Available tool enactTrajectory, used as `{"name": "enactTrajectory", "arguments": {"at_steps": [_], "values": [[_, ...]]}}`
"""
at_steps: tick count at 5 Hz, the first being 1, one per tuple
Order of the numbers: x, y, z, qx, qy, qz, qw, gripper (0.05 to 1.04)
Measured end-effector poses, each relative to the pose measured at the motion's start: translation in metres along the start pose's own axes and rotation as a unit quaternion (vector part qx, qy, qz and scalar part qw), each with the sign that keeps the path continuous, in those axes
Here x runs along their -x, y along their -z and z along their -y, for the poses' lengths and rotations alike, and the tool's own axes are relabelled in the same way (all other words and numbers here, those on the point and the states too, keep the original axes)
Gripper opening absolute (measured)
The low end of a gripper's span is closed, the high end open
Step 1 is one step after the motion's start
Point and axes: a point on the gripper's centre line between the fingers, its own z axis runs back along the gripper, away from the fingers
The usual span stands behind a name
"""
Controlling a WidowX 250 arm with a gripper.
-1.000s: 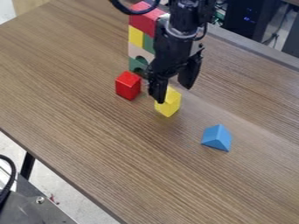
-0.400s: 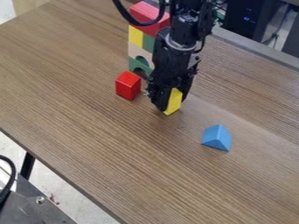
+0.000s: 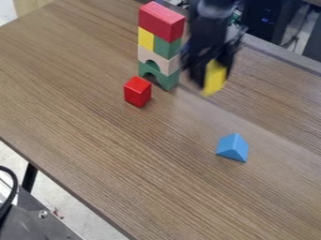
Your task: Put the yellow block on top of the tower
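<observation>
Lifting the yellow block (image 3: 214, 80) well above the tower (image 3: 160, 47) should come first, before any sideways travel towards it. The hand (image 3: 215, 77) is pinching the block to the right of the tower in the view, seemingly lower than its top. Swinging across at this height would risk knocking the middle layers, so I'd climb, cross, and pause over the red top block (image 3: 161, 21). Its upper face looks flat and longer than the yellow block, which leaves some room, but the weight is best centred along it. The block appears somewhat tilted, so it wants squaring before it is lowered slowly. Open the hand only once the block sits flush, then back off straight up; a sideways tug could topple the lot. The small red block (image 3: 137, 91), in front of the tower, and the blue wedge (image 3: 233, 147), further off to its front right, can be left alone on the counter (image 3: 113, 154).

The hand covers part of the yellow block, so how deeply it is gripped is hard to judge. The hand's dark outline merges with the arm (image 3: 209, 33), and the gap between hand and tower can't be told. The tower's far sides are hidden.
</observation>
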Motion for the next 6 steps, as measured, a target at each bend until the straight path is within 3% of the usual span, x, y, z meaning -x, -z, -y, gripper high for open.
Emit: {"name": "enactTrajectory", "arguments": {"at_steps": [1, 2, 3, 4, 5, 6], "values": [[0.016, -0.046, 0.038, 0.048, 0.039, -0.018, 0.9979, 0.579], [0.010, -0.092, 0.054, 0.068, 0.043, -0.010, 0.9967, 0.579], [-0.016, -0.142, 0.053, 0.059, -0.002, 0.040, 0.9975, 0.579], [-0.050, -0.145, 0.041, 0.006, -0.078, 0.072, 0.9944, 0.579], [-0.073, -0.146, 0.029, -0.027, -0.147, 0.077, 0.9858, 0.579], [-0.093, -0.137, 0.014, -0.040, -0.195, 0.066, 0.9778, 0.579]]}}
